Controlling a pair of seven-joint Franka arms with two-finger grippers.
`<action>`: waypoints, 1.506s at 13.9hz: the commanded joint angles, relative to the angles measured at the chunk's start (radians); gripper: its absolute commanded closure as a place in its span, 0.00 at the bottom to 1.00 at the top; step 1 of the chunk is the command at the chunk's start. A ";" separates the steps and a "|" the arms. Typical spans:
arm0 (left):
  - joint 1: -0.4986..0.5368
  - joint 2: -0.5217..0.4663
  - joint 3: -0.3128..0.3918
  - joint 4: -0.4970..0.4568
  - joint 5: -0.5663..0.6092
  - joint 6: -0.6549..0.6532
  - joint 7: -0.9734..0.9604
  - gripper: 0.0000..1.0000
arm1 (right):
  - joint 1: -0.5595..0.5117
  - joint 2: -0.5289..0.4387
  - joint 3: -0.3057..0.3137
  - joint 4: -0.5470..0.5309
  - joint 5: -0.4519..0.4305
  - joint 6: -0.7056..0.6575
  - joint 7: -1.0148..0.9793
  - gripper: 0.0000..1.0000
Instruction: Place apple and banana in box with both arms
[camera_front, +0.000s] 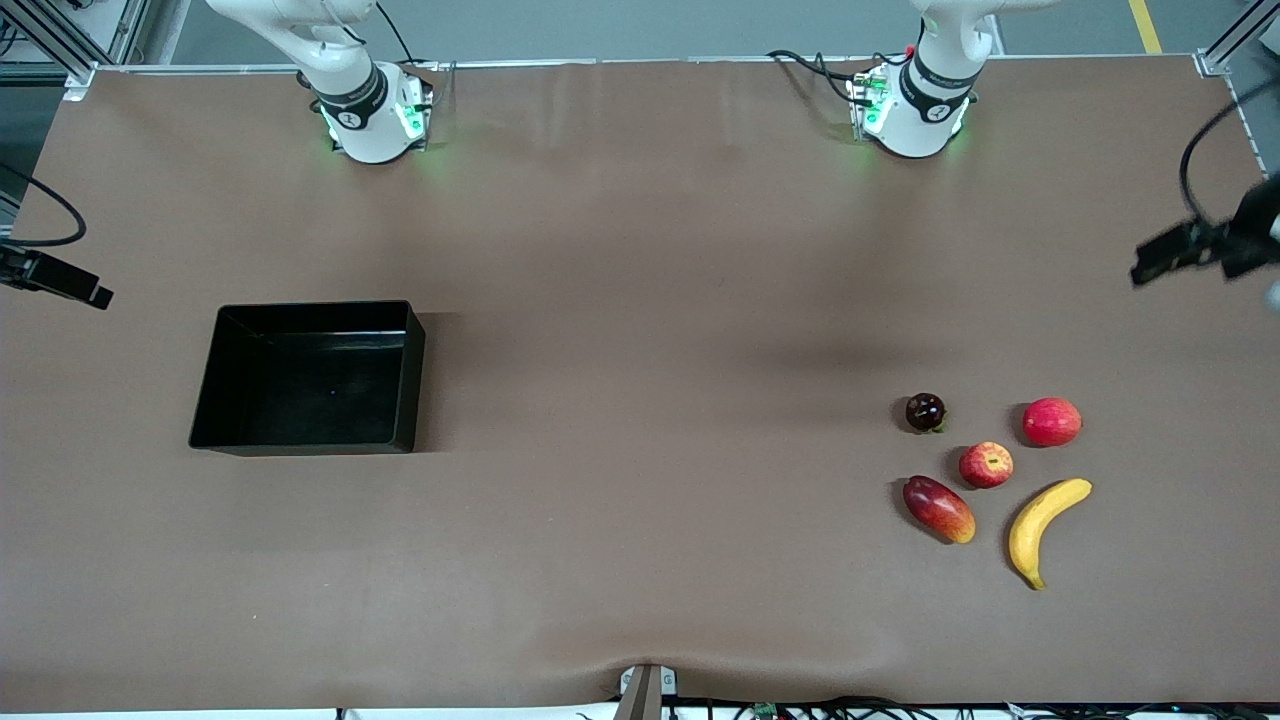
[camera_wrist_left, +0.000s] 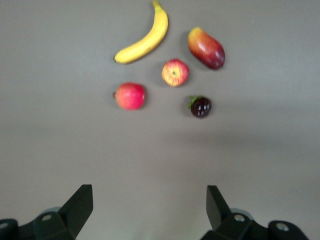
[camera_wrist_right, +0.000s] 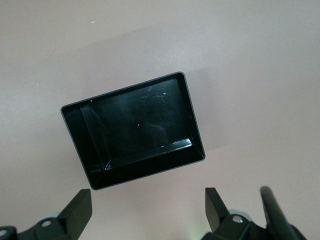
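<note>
Left hand (camera_wrist_left: 148, 205) hangs wide open and empty above the counter (camera_front: 640, 300) short of the apple (camera_front: 986, 464); banana (camera_front: 1040, 526) just beside apple. Right hand (camera_wrist_right: 148, 207), open and empty, over box (camera_front: 205, 400). I'd descend straight on apple, avoiding neighbours.

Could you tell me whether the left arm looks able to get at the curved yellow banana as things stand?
Probably yes: the left gripper hangs open above the fruit, and the curved yellow banana lies uncovered, apart from the streaked red apple.

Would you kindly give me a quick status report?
Both grippers open: left gripper over bare table, right gripper above box. Apple, banana untouched. Nothing blocking.
</note>
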 joint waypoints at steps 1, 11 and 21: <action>-0.004 0.116 -0.004 0.045 -0.008 0.056 -0.006 0.00 | -0.005 0.015 0.010 0.024 -0.011 -0.012 0.011 0.00; -0.016 0.472 -0.035 0.042 -0.018 0.430 0.003 0.00 | 0.062 0.225 0.013 0.021 -0.103 0.022 0.003 0.00; -0.015 0.647 -0.029 0.038 0.067 0.535 -0.003 0.00 | -0.101 0.357 0.010 -0.075 -0.120 0.258 -0.277 0.00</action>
